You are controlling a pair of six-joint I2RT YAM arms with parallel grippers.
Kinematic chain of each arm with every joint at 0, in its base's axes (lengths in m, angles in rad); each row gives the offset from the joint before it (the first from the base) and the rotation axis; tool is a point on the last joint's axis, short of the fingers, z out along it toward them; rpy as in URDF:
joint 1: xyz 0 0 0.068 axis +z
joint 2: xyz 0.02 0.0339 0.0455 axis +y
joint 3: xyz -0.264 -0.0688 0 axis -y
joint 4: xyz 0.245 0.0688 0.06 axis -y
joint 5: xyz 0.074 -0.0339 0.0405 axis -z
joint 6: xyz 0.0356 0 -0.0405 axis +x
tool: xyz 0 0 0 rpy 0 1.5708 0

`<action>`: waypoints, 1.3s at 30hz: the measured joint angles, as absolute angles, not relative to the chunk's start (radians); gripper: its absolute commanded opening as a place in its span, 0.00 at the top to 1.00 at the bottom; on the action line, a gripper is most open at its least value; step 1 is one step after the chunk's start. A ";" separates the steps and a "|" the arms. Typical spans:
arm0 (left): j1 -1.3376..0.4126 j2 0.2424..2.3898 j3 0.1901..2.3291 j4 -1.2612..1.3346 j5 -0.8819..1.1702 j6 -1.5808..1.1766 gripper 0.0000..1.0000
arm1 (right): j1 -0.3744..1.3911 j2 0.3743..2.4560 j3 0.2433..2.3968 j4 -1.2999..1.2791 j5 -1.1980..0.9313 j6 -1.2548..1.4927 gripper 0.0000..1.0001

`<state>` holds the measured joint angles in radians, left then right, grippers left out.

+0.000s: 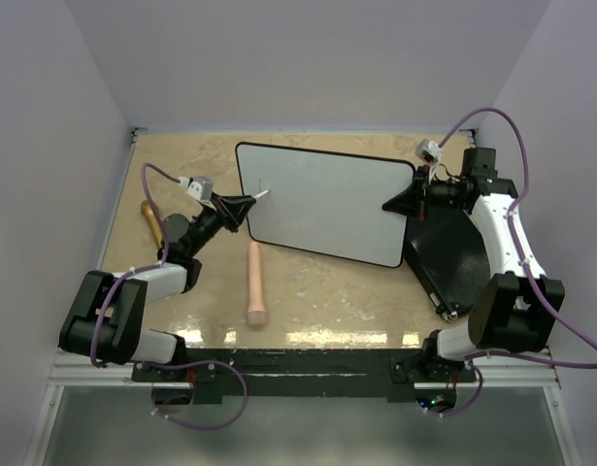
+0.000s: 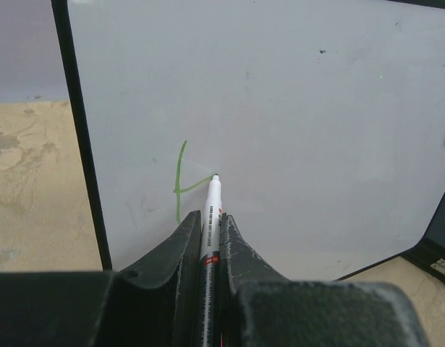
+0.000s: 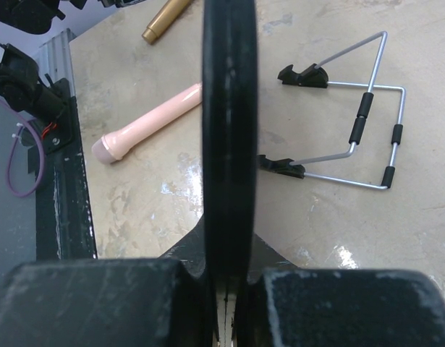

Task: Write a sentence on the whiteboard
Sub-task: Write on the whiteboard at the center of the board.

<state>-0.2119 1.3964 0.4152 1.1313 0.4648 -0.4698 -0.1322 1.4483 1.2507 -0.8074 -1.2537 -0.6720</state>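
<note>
Whiteboard (image 1: pixel 322 199) sits at the bench's far middle. Left pincer (image 2: pixel 209 230) clamps a marker (image 2: pixel 212 199), its tip touching the board; right pincer (image 3: pixel 228 289) clamps its right rim. Only 2 green strokes are visible.

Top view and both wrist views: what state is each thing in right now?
whiteboard, gripped at its right rim, almost blank.
sentence, barely begun, two small green strokes.
marker, uncapped, tip on the board.
left gripper, shut on the marker.
right gripper, shut on the whiteboard's rim.
pink cylinder, lying loose on the table.
wire stand, unfolded on the table.
black case, lying flat beside the whiteboard.
</note>
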 measured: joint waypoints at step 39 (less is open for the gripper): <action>-0.211 1.312 0.373 1.046 0.353 -0.422 1.00 | -0.130 1.448 1.251 -0.806 -1.252 -0.674 1.00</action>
